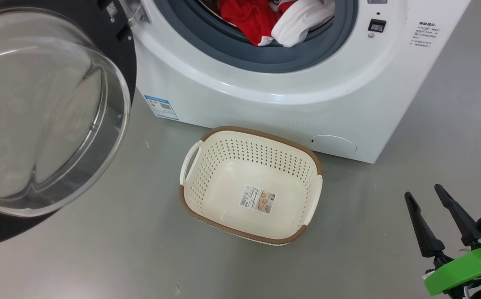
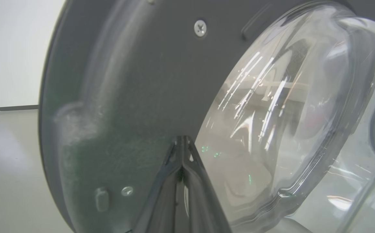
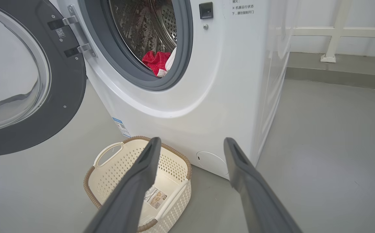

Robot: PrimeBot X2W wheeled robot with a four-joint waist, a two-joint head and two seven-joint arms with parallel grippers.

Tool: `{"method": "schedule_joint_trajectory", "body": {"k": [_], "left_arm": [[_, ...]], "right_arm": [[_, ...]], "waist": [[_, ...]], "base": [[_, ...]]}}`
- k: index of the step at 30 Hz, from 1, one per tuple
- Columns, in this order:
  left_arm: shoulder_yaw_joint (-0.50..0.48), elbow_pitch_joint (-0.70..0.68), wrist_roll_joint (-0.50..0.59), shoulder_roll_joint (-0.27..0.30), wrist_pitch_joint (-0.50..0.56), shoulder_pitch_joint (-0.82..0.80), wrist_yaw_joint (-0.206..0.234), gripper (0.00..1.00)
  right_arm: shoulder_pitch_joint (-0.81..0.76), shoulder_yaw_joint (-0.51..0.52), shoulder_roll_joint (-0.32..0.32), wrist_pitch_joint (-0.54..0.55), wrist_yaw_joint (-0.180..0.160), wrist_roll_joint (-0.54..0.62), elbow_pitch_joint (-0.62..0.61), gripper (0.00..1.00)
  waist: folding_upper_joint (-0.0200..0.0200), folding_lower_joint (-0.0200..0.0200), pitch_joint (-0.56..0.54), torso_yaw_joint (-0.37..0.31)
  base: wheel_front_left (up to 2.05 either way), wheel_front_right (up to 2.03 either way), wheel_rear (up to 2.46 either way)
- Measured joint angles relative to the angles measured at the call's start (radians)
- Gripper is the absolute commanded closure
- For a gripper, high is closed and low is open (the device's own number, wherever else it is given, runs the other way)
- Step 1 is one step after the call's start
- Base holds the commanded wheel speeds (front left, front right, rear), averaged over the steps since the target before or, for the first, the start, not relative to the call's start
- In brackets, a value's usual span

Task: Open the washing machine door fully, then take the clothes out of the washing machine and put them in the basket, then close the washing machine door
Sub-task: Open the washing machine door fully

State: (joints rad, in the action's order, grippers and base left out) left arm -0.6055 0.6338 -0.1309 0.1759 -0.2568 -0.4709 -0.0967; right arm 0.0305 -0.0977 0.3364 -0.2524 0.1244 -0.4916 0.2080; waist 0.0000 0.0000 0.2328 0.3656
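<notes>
My right gripper (image 1: 425, 193) sits at the lower right of the head view, fingers spread wide and holding nothing, angled up-left over the floor (image 1: 99, 249). My left gripper (image 2: 182, 142) has its fingertips pressed together, close against the grey inner face of the washing machine door (image 2: 126, 81); I cannot tell if they touch it. The basket (image 1: 261, 133) stands just before the washing machine (image 1: 265, 95), whose door hangs open at the left. The right wrist view adds the steel drum (image 3: 135, 29). The clothes (image 1: 248, 18) spill over the gasket (image 1: 240, 50).
</notes>
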Motion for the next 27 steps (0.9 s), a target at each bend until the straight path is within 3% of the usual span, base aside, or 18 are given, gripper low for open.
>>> {"method": "schedule_joint_trajectory", "body": {"k": [20, 23, 24, 25, 27], "left_arm": [[-0.03, 0.018, 0.026, 0.001, 0.0, 0.005, -0.027, 0.97], [-0.012, -0.001, 0.026, -0.006, 0.0, 0.047, -0.028, 0.61], [-0.005, -0.011, 0.026, -0.012, 0.0, 0.062, -0.028, 0.54], [0.003, -0.022, 0.025, -0.018, 0.0, 0.075, -0.028, 0.31], [0.027, -0.05, 0.014, -0.03, 0.0, 0.102, -0.028, 0.02]], "right_arm": [[0.003, -0.015, -0.014, 0.0, 0.0, -0.001, 0.009, 0.0], [0.002, -0.018, -0.024, 0.0, 0.0, -0.001, 0.01, 0.0], [0.002, -0.019, -0.026, 0.0, 0.0, -0.001, 0.011, 0.0], [0.002, -0.019, -0.027, 0.0, 0.0, -0.001, 0.012, 0.0], [0.001, -0.02, -0.03, 0.0, 0.0, -0.001, 0.012, 0.0]], "waist": [[0.0, 0.0, -0.047, -0.005], [0.0, 0.0, -0.062, -0.005], [0.0, 0.0, -0.067, -0.005], [0.0, 0.0001, -0.072, -0.005], [0.0, 0.0, -0.081, -0.005]], "base": [[0.0, 0.0, 0.0], [0.0, 0.0, 0.0], [0.0, 0.0, 0.0], [0.0, 0.0, 0.0], [0.0, 0.0, 0.0]]}}
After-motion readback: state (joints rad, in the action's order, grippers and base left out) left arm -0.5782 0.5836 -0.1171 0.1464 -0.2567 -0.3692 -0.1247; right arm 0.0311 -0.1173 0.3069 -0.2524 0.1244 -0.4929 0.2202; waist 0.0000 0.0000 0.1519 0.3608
